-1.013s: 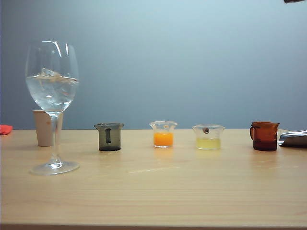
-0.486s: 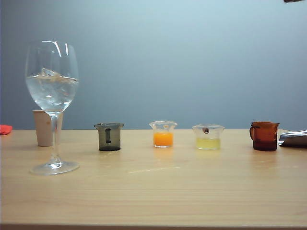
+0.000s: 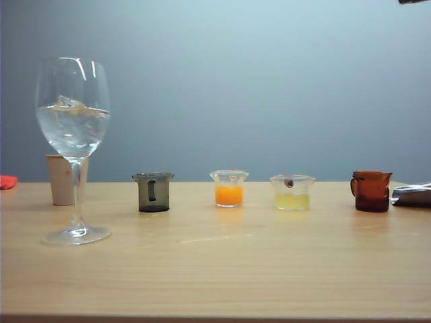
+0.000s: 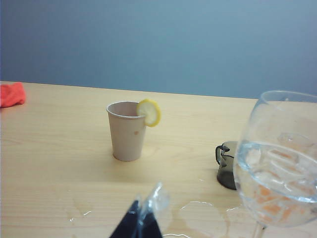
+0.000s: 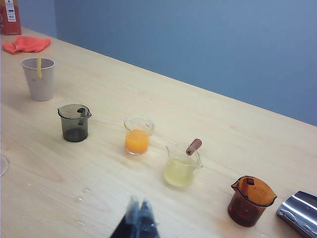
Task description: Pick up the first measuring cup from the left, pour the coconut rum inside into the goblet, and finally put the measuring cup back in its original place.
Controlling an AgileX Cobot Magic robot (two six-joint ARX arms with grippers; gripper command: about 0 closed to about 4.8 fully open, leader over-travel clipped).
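Left gripper (image 4: 143,223): fingertips pressed together, nothing between them; hangs above the wet tabletop short of the paper cup, seen only in its own wrist view.
Right gripper (image 5: 138,218): fingers together, empty; raised over the table on the near side of the cup row, seen only in its own wrist view.
Table (image 3: 222,269): light wood, with water drops and a thin puddle near the goblet's foot in the left wrist view.
Goblet (image 3: 73,134): tall clear stemmed glass, upright, at 9 o'clock of the exterior view; bowl about half full of clear liquid with ice cubes; the nearest item to the camera.
Measuring cup (image 3: 153,192): smoky grey-green, upright, 1st from the left in a row of 4; stands apart from the goblet toward 3 o'clock, handle facing away from the camera; touched by neither gripper. Whether liquid remains inside cannot be told.
Orange-liquid cup (image 3: 229,188): clear, 2nd in the row, roughly half full.
Pale-yellow cup (image 3: 292,193): clear, 3rd in the row, with a brown handle on its far side.
Amber cup (image 3: 371,191): brown, handled, 4th in the row at 3 o'clock.
Paper cup (image 4: 127,130): beige, behind the goblet, a lemon slice (image 4: 149,112) on its rim.
Red cloth (image 3: 7,182): at the far left table edge.
Silver object (image 3: 412,195): shiny, beside the amber cup at the right edge.
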